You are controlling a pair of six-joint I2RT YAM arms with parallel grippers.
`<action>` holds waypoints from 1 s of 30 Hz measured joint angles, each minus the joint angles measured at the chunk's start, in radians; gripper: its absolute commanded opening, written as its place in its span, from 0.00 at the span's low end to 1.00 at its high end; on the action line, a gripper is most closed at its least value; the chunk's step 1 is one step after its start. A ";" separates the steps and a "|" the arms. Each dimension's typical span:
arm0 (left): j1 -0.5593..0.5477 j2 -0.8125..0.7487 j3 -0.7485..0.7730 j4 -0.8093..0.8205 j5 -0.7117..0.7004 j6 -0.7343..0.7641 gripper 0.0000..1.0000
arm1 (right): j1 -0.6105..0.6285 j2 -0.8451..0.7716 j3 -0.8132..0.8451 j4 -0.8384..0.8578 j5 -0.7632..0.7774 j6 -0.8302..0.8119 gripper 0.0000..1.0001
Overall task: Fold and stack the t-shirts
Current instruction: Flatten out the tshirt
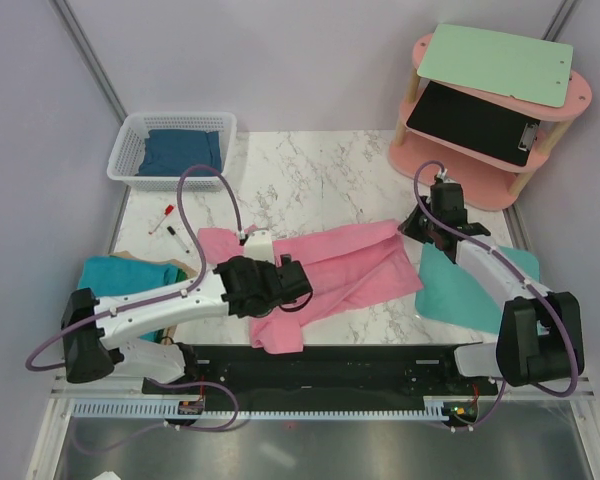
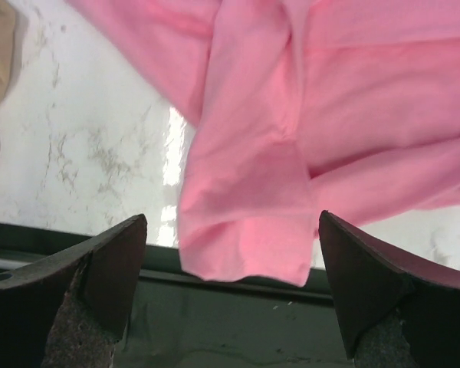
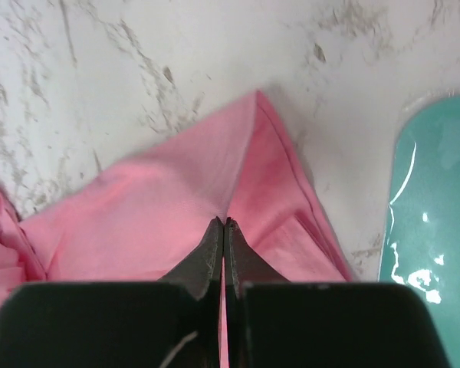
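Note:
The pink t-shirt [image 1: 345,262] lies crumpled across the middle of the marble table [image 1: 310,180]. My right gripper [image 1: 420,226] is shut on a fold at its far right corner, and the cloth [image 3: 176,207] peaks at the closed tips [image 3: 224,224]. My left gripper [image 1: 292,292] hovers open over the shirt's near left part. A pink sleeve end [image 2: 245,245] lies between its wide-apart fingers [image 2: 111,261] without touching them. A teal t-shirt [image 1: 115,275] is bunched at the left under the left arm. A dark blue t-shirt [image 1: 183,152] lies in a white basket [image 1: 130,140].
A glossy teal sheet [image 1: 470,285] lies flat at the right, and also shows in the right wrist view [image 3: 437,199]. A pink shelf [image 1: 490,100] with a green and a black clipboard stands back right. Markers [image 1: 165,218] lie near the basket. A black strip [image 1: 330,365] lines the near edge.

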 measured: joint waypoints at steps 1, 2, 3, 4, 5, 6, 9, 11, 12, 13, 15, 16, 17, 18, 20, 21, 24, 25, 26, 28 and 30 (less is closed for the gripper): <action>0.013 0.026 0.034 0.008 -0.014 0.023 1.00 | 0.000 -0.008 0.021 -0.004 0.002 0.000 0.00; 0.035 0.056 0.067 0.017 -0.020 0.048 1.00 | 0.000 -0.011 0.034 -0.004 0.003 -0.001 0.00; 0.043 0.087 0.093 0.030 -0.025 0.077 1.00 | 0.000 -0.014 0.047 -0.004 0.003 -0.001 0.00; 0.082 0.121 0.118 0.052 -0.024 0.114 1.00 | 0.000 -0.014 0.057 -0.005 0.003 0.000 0.00; 0.111 0.156 0.137 0.076 -0.022 0.147 1.00 | 0.000 -0.013 0.064 -0.007 0.003 0.000 0.00; 0.137 0.191 0.155 0.094 -0.017 0.185 1.00 | 0.000 -0.013 0.067 -0.010 0.003 0.000 0.00; 0.221 0.298 0.205 0.148 0.002 0.285 1.00 | 0.000 -0.009 0.073 -0.021 0.003 0.000 0.00; 0.286 0.369 0.234 0.187 0.027 0.346 1.00 | 0.000 -0.004 0.073 -0.025 0.003 0.000 0.00; 0.312 0.393 0.240 0.203 0.040 0.370 1.00 | 0.000 -0.001 0.074 -0.026 0.003 0.000 0.00; 0.341 0.416 0.244 0.222 0.054 0.397 0.98 | 0.000 0.003 0.074 -0.026 0.003 0.000 0.00; 0.397 0.455 0.247 0.260 0.081 0.449 0.94 | 0.000 0.008 0.073 -0.026 0.003 0.000 0.00; 0.421 0.471 0.247 0.275 0.093 0.470 0.88 | 0.000 0.010 0.073 -0.025 0.003 0.000 0.00; 0.440 0.484 0.248 0.288 0.098 0.486 0.86 | 0.000 0.010 0.073 -0.025 0.003 0.000 0.00; 0.455 0.496 0.248 0.304 0.104 0.503 0.85 | 0.000 0.011 0.074 -0.024 0.002 0.000 0.00; 0.479 0.518 0.252 0.328 0.123 0.533 0.73 | 0.000 0.014 0.073 -0.023 0.002 0.000 0.00; 0.491 0.532 0.261 0.333 0.133 0.547 0.62 | 0.000 0.017 0.074 -0.021 0.002 0.000 0.00; 0.518 0.578 0.291 0.364 0.163 0.584 0.04 | 0.000 0.024 0.073 -0.017 0.003 0.000 0.00; 0.526 0.587 0.294 0.373 0.172 0.603 0.02 | 0.000 0.026 0.073 -0.018 0.003 0.000 0.00; 0.531 0.588 0.294 0.377 0.177 0.607 0.02 | 0.000 0.026 0.073 -0.018 0.003 0.000 0.00; 0.547 0.587 0.294 0.378 0.183 0.621 0.02 | 0.000 0.034 0.075 -0.014 0.006 0.000 0.00; 0.562 0.579 0.291 0.383 0.188 0.632 0.02 | -0.002 0.050 0.082 -0.011 0.008 0.000 0.00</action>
